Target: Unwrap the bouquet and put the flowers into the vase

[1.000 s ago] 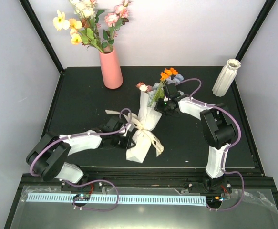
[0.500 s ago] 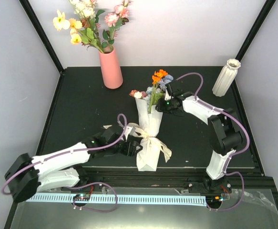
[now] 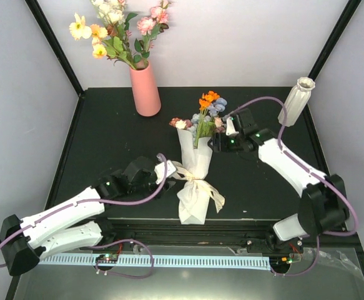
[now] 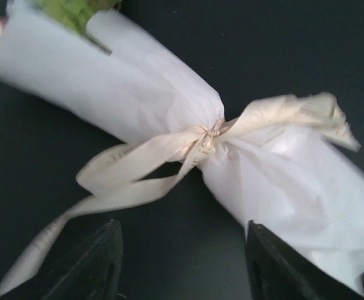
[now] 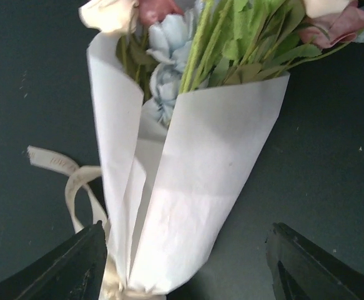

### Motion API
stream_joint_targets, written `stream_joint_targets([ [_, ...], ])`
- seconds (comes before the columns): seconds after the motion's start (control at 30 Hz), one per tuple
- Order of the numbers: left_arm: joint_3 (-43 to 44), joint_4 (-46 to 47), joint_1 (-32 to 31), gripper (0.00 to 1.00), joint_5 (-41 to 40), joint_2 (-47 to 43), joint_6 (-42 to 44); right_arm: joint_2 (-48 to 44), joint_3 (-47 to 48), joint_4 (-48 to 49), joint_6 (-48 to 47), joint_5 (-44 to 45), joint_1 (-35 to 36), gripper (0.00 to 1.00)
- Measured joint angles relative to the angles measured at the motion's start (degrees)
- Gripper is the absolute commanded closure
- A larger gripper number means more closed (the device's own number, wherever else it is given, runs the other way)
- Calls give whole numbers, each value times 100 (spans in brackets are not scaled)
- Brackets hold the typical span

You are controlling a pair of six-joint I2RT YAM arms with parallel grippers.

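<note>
Find the bouquet (image 3: 194,165) flat on the table (image 3: 107,137), long axis 12 to 6 o'clock, heads at 12. Note the ribbon (image 3: 197,182) knot not yet undone, just beside the left fingers (image 4: 100,265) at their 3 o'clock (so the nearer arm for untying). Read both sets as spread wide, gripping nothing; place the right fingers (image 5: 75,265) at 3 o'clock of the paper mouth. Against a second ago, log a swing of the bouquet from a 1 o'clock lean to straight, and the right fingers drawn back off the stems. Leave the white vase (image 3: 296,100) at 2 o'clock, well apart.
</note>
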Motion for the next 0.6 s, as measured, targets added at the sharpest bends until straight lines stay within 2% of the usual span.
stream_joint_targets([
  [0.1,-205,372,9,49,140,24,1521,-560,-417,9,4,-90,0,26],
  [0.23,-476,553,197,50,566,439,2898,-1202,-1043,44,52,-236,0,25],
  [0.4,-393,669,704,51,1178,1370,3775,-1694,-1602,98,160,-424,0,25],
  [0.6,-39,887,1075,54,1742,2288,4240,-2044,-1790,149,221,-546,0,25],
])
